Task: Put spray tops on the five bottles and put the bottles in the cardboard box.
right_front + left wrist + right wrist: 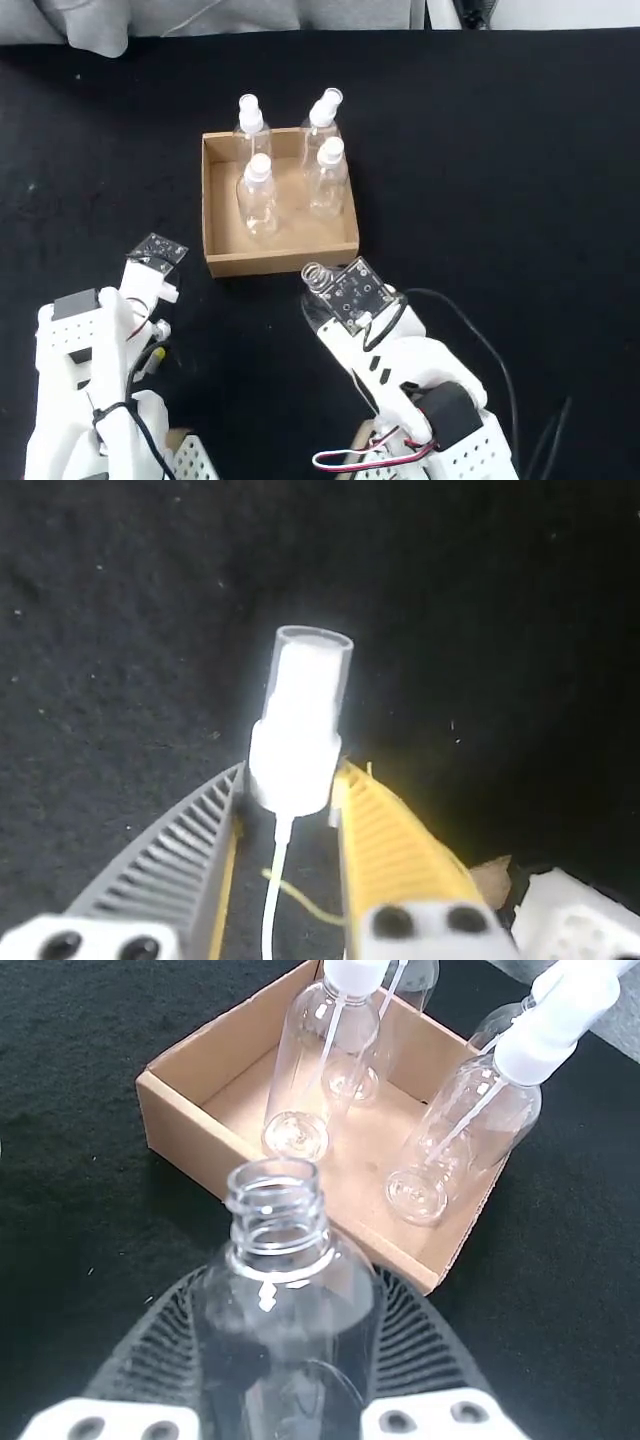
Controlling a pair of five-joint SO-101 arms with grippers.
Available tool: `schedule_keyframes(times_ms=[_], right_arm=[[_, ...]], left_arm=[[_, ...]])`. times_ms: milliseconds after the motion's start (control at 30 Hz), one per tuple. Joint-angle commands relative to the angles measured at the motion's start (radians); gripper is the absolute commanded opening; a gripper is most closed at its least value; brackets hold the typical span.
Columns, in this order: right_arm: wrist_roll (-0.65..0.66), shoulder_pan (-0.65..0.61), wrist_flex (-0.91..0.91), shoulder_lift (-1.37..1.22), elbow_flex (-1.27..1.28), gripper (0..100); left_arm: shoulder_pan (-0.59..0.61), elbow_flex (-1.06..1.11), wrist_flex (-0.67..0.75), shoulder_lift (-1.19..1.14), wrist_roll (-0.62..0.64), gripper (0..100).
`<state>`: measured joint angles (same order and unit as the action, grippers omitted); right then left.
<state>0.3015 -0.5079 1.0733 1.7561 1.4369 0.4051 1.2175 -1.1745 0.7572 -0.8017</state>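
Black table [500,150]: L gripper [290,780] clamps spray top [300,715]; R gripper [290,1295] clamps uncapped bottle [285,1250] near cardboard box [280,258].

High view looks down; close right wrist view shares its cardboard box [280,262].

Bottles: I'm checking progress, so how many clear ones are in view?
5. Four capped stand in the cardboard box: back left, back right, front left, front right. The uncapped bottle sits in the right pincer.
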Motion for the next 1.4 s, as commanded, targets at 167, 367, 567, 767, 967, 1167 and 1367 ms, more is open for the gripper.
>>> schedule_keyframes(times_ms=[167, 367, 567, 767, 967, 1167, 1367], right_arm=[[-0.002, 0.031, -0.021, 0.019, -0.013, 1.1], [-0.002, 0.031, -0.021, 0.019, -0.013, 1.1], [-0.002, 0.031, -0.021, 0.019, -0.013, 1.1], [-0.002, 0.031, -0.021, 0.019, -0.013, 1.1], [-0.003, 0.031, -0.021, 0.019, -0.013, 1.1], [-0.003, 0.031, -0.021, 0.021, -0.013, 1.1], [-0.003, 0.031, -0.021, 0.021, -0.013, 1.1]], left_arm=[[-0.007, -0.147, -0.196, 0.014, 0.003, 3], [-0.007, -0.245, -0.304, 0.014, 0.005, 3], [-0.007, -0.297, -0.351, 0.014, 0.006, 3], [-0.007, -0.303, -0.35, 0.083, 0.083, 3], [-0.007, -0.294, -0.359, 0.319, 0.18, 3], [-0.01, -0.303, -0.407, 0.46, 0.195, 3], [-0.008, -0.305, -0.407, 0.512, 0.198, 3]])
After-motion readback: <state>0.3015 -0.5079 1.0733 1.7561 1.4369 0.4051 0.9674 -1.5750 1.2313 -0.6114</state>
